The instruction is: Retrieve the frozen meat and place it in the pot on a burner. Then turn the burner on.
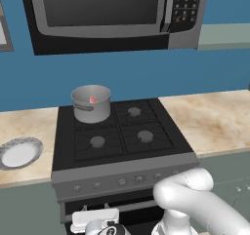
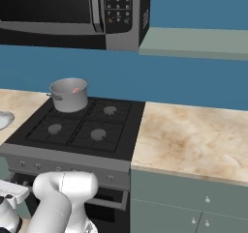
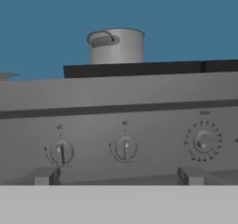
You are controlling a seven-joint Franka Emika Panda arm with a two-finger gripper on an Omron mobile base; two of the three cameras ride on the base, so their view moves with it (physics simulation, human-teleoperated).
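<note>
Left base view: you see the pot [image 1: 91, 104] on the far left burner of the stove [image 1: 122, 131], handle toward the near left. A reddish-pink scrap, the frozen meat [image 1: 93, 99], lies inside it against the far wall. Judge the first half of the task done: meat in pot, pot on a burner. The other three burners stand bare. A white plate [image 1: 19, 152] sits on the bench [image 1: 219, 117] left of the stove, nothing on it. The row of knobs [image 1: 119, 181] runs along the stove's front panel, and the arm bends low in front of it.

Right base view: same layout from the other side. Pot [image 2: 69, 95] far left on the stove, meat [image 2: 76, 90] a pink fleck within. No flame shows at any burner, so you still have the knob to turn.

Hand view: the camera looks level at the front panel, pot [image 3: 116, 45] above and beyond. Two small knobs, left [image 3: 61, 152] and middle [image 3: 125, 148], both point straight up; a larger dial [image 3: 204, 141] sits right. The fingertips [image 3: 44, 175] stand wide apart at the bottom, so the jaws are open and hold nothing. The gripper [image 3: 117, 176] sits near the panel, roughly below the middle knob. Which knob feeds the far left burner you cannot tell from the markings.
</note>
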